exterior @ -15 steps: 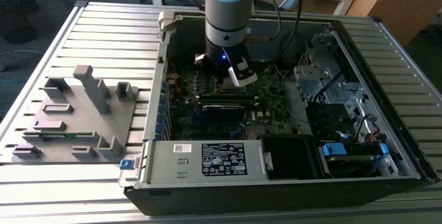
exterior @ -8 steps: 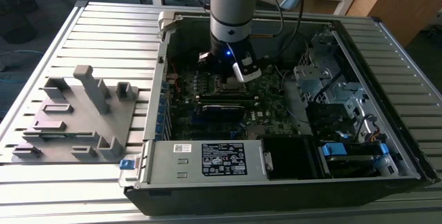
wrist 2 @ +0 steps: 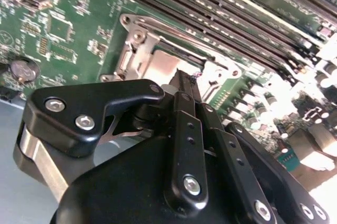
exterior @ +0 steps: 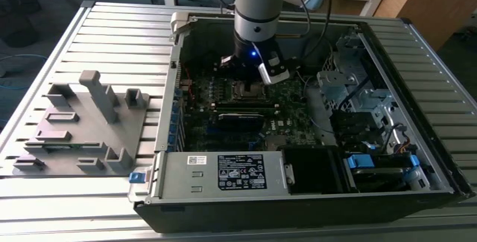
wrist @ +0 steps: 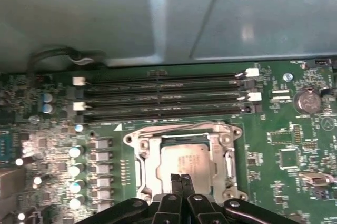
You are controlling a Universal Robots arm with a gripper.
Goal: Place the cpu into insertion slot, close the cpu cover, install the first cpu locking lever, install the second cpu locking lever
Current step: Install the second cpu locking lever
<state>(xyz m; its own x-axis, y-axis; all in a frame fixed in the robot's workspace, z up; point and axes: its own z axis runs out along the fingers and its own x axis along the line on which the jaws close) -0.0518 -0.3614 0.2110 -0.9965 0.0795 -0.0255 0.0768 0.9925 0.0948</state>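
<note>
First wrist view: cpu (wrist: 184,158) seated under closed cpu cover (wrist: 150,168); hand (wrist: 180,182), fingers together, poised for lever locking.

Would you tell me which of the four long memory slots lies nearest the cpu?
The slot bordering the cpu cover; the other three lie farther from the cpu.

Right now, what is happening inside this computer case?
A robot arm reaches down into an open computer case and holds its gripper just over the cpu socket on the motherboard. The gripper fingers are shut together and carry nothing. The cpu already lies in the insertion slot, with the cpu cover down around it.
</note>
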